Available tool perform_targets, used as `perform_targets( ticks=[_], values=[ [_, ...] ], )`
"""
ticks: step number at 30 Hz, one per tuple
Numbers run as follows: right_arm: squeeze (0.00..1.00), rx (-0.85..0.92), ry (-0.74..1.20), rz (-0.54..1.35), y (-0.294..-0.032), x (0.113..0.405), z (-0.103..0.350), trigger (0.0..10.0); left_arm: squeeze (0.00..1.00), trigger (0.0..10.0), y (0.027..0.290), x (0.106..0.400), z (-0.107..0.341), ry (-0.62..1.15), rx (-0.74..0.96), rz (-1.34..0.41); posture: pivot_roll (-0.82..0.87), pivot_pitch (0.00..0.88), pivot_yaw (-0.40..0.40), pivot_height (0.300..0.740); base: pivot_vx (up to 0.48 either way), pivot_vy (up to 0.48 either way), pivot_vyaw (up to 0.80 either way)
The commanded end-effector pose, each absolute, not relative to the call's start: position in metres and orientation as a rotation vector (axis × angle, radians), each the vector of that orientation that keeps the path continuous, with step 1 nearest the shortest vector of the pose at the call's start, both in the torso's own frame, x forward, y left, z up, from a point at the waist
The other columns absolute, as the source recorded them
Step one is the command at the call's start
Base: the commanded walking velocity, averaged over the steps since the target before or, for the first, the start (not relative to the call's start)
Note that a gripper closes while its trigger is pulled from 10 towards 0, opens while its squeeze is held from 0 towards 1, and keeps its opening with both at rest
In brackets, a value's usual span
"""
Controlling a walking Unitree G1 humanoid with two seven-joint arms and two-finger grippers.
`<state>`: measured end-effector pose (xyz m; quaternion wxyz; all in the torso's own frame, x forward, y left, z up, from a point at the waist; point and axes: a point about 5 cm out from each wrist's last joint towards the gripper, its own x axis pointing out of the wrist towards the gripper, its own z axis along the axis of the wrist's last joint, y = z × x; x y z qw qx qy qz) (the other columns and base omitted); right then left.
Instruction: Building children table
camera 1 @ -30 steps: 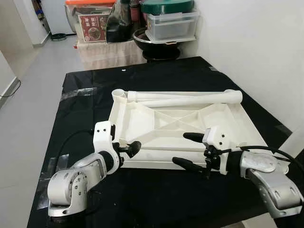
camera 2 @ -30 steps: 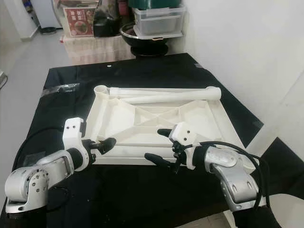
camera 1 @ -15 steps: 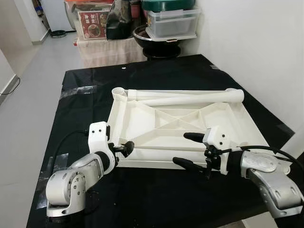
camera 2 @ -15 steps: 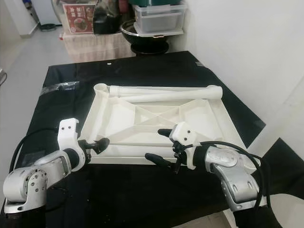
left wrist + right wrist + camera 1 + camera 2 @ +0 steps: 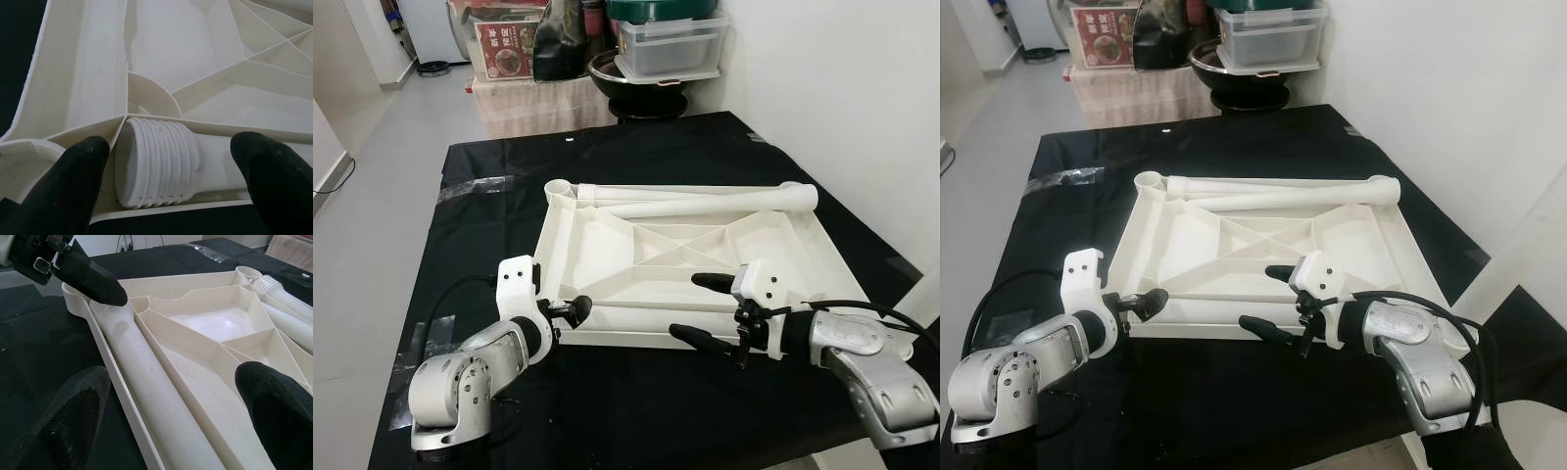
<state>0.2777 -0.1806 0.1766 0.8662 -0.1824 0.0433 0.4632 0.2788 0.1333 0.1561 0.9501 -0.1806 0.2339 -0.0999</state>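
Observation:
A white plastic tabletop (image 5: 607, 245) lies upside down on the black table (image 5: 489, 225). Two loose white legs (image 5: 705, 199) rest along its far edge. A third leg (image 5: 646, 305) lies inside its near rim. My left gripper (image 5: 570, 311) is at the near left corner, open, with its fingers either side of that leg's threaded end (image 5: 156, 164), beside a corner socket (image 5: 24, 161). My right gripper (image 5: 685, 307) stands open over the same leg (image 5: 146, 382) further right, one finger inside the tabletop and one outside the rim.
Beyond the table's far end stand a cloth-covered stand (image 5: 538, 108), a black bowl (image 5: 636, 83) and clear storage boxes (image 5: 666, 49). A white wall (image 5: 842, 117) runs close on the right. Grey floor (image 5: 382, 196) lies to the left.
My left gripper has drawn back a little toward the near left corner, to the leg's threaded end. The right arm has stayed still.

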Motion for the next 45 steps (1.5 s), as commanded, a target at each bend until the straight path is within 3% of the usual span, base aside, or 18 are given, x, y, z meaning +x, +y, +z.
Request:
perform_targets(
  ticks=[1,30,35,37,45],
  values=[
    [0.0,-0.387,0.096,0.986,-0.18,0.275,0.178,10.0,0.0,10.0,0.131,0.275,0.147,0.535,-0.387,-0.221,-0.03,0.062,-0.016,0.74,0.0,0.0,0.0],
    [0.0,-0.393,0.098,0.995,-0.178,0.276,0.178,10.0,0.0,10.0,0.122,0.274,0.153,0.521,-0.412,-0.275,-0.03,0.06,-0.015,0.74,0.0,0.0,0.0],
    [0.0,-0.394,0.096,0.997,-0.176,0.274,0.178,10.0,0.0,10.0,0.125,0.274,0.145,0.547,-0.495,-0.266,-0.03,0.063,-0.015,0.74,0.0,0.0,0.0],
    [0.0,-0.395,0.096,0.996,-0.176,0.273,0.179,10.0,0.0,10.0,0.129,0.275,0.14,0.548,-0.639,-0.279,-0.03,0.064,-0.015,0.74,0.0,0.0,0.0],
    [0.0,-0.397,0.093,0.997,-0.176,0.272,0.18,10.0,0.0,10.0,0.143,0.282,0.139,0.499,-0.818,-0.329,-0.04,0.065,-0.02,0.74,0.0,0.0,0.0]
  ],
)
